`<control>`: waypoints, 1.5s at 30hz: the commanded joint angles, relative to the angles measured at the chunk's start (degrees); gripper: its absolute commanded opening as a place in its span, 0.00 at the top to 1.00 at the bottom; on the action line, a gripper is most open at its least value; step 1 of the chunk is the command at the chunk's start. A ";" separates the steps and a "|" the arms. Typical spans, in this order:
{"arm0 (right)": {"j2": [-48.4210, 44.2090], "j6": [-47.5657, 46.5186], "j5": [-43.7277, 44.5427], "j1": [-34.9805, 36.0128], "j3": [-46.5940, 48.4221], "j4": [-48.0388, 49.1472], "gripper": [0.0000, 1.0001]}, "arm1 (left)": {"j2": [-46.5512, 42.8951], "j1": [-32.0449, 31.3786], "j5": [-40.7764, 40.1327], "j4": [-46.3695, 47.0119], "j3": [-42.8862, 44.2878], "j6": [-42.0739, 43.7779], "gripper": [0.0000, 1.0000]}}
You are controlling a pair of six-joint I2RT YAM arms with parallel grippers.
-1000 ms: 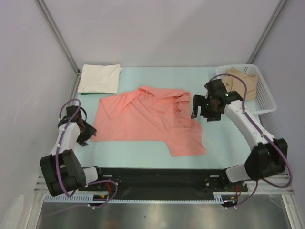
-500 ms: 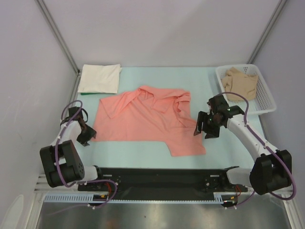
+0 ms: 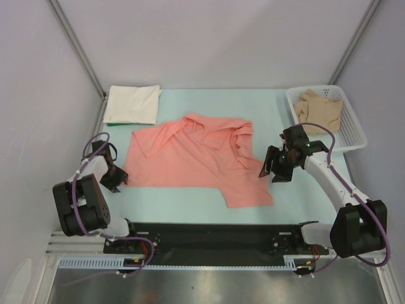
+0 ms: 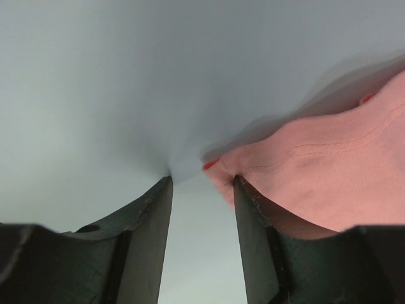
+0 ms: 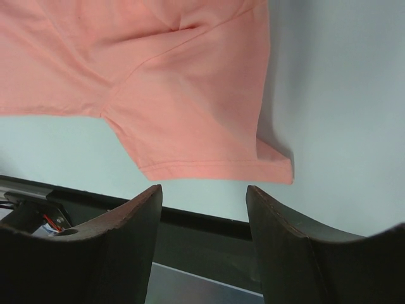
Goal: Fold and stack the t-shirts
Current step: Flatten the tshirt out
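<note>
Pale-green tabletop (image 3: 266, 107): pink shirt flat mid-table, a gripper at each side edge

Salmon-pink t-shirt (image 3: 190, 161) lies spread and rumpled across the tabletop's middle. Folds are bunched toward its right side, and one flap reaches toward the near edge. Probably soft, light, floppy cloth: it will sag and drag, won't hold shape, and a pinch may catch only one layer. Best holds look like the corners and hems, taken low against the surface.

Left gripper (image 3: 112, 172) is down at the shirt's left edge, jaws partway apart with nothing between them. In its wrist view the shirt's corner lies right at the tip of one finger. Right gripper (image 3: 273, 166) hangs just beside the shirt's right edge, jaws partway apart, empty. Its wrist view shows the near flap's hem and corner.

Cream-white t-shirt (image 3: 132, 104) sits folded at the far left corner, well apart. Tan-beige t-shirt (image 3: 319, 106) is heaped in a white basket (image 3: 355, 140) at the far right corner. Nothing lies between either gripper and the pink cloth. The bunched folds could spoil a clean fold.
</note>
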 commanded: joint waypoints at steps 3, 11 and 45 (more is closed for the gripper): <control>-0.53 0.29 -2.00 -0.57 0.61 0.91 0.38 | -6.11 0.66 0.65 -0.80 0.59 -0.72 0.50; -0.88 1.61 -1.31 -0.65 0.52 0.56 0.37 | -2.61 0.66 -0.06 -0.01 1.74 1.13 0.41; 1.84 14.26 4.59 -2.67 -7.56 -4.46 0.33 | 2.93 2.50 3.37 3.42 0.94 4.64 0.98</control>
